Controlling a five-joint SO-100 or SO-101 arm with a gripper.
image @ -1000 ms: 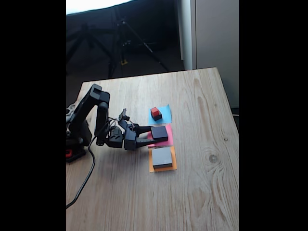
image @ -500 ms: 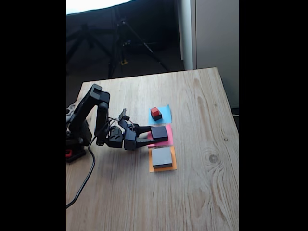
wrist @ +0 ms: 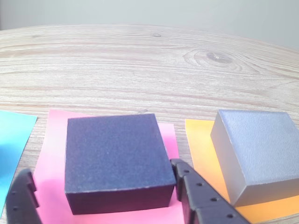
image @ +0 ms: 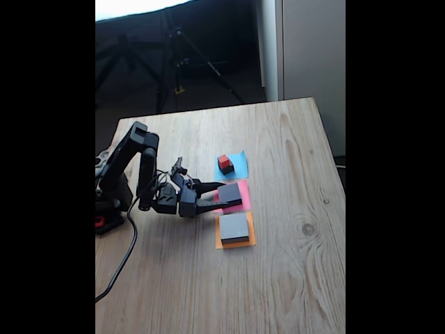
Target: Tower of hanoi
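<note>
The medium black block [wrist: 117, 158] lies on the pink paper [wrist: 52, 154], seen in the fixed view as black block [image: 231, 194]. My gripper [wrist: 101, 169] is open around it: the right finger [wrist: 196, 196] touches its lower right corner, and the left finger [wrist: 21, 200] stands a gap away. In the fixed view my gripper [image: 221, 197] reaches in from the left. The large grey block [wrist: 259, 147] sits on the orange paper [wrist: 201, 144], grey block [image: 234, 227] in the fixed view. The tiny red cube [image: 224, 161] rests on a small black cube [image: 227, 169] on the blue paper [image: 239, 164].
The arm's base [image: 111, 188] stands at the table's left edge, with a cable [image: 125, 257] trailing toward the front. The wooden table [image: 292, 264] stretches wide to the right and front of the papers. A tripod [image: 174, 62] stands beyond the far edge.
The medium black block has shifted slightly on the pink paper and looks a little turned between the fingers. The arm has barely moved.
</note>
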